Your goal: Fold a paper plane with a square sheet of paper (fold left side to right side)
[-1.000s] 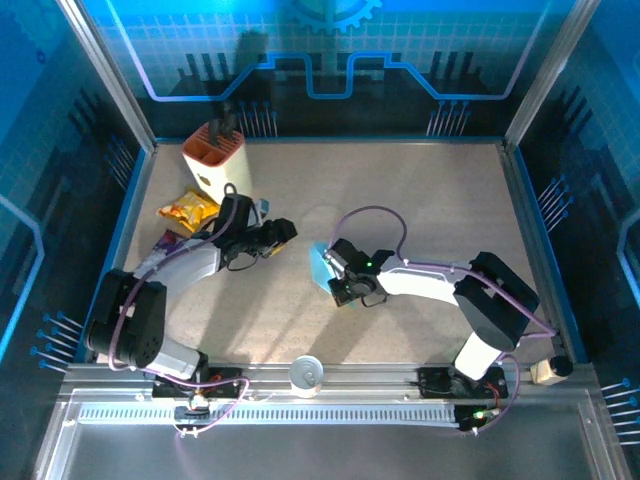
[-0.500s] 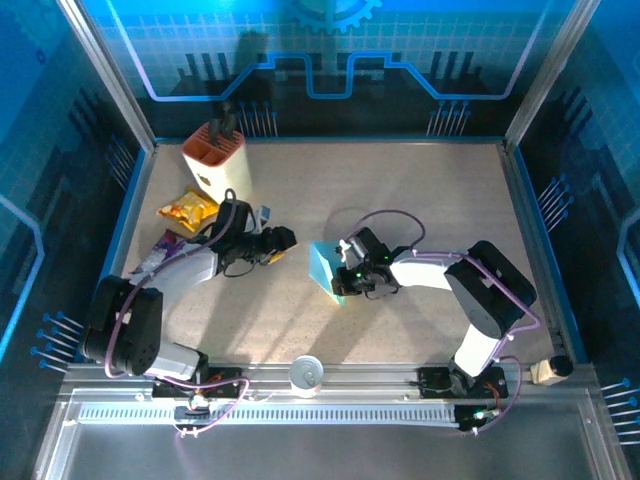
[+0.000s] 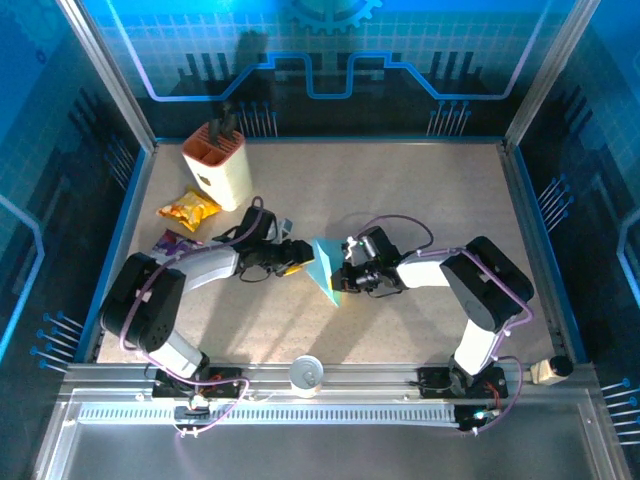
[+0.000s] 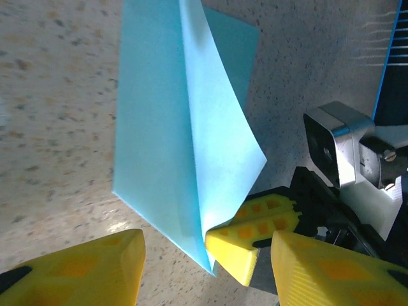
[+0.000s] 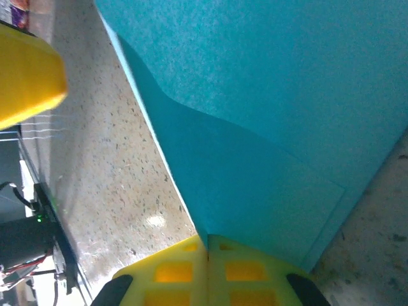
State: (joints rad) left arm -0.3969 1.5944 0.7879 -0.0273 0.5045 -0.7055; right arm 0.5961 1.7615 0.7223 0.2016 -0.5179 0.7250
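The light-blue sheet of paper (image 3: 325, 268) is folded into a pointed triangle and stands on edge on the table between the two grippers. In the left wrist view the paper (image 4: 172, 121) shows a loose upper flap and a sharp lower tip. My right gripper (image 3: 346, 277) is shut on the paper's lower corner, and its yellow fingers (image 4: 255, 223) pinch that edge. In the right wrist view the shut gripper (image 5: 207, 245) clamps the teal-looking paper (image 5: 274, 108). My left gripper (image 3: 298, 262) stands open just left of the paper, and its fingertips (image 4: 95, 268) straddle the tip without touching.
A cream knife block (image 3: 217, 160) stands at the back left. A yellow snack packet (image 3: 188, 209) and a purple packet (image 3: 172, 241) lie near the left arm. A white round cup (image 3: 306, 374) sits on the front rail. Blue walls enclose the speckled table (image 3: 420, 190).
My left gripper has moved right, up to the paper. My right gripper has swung left and turned, so the paper now shows as a larger triangle.
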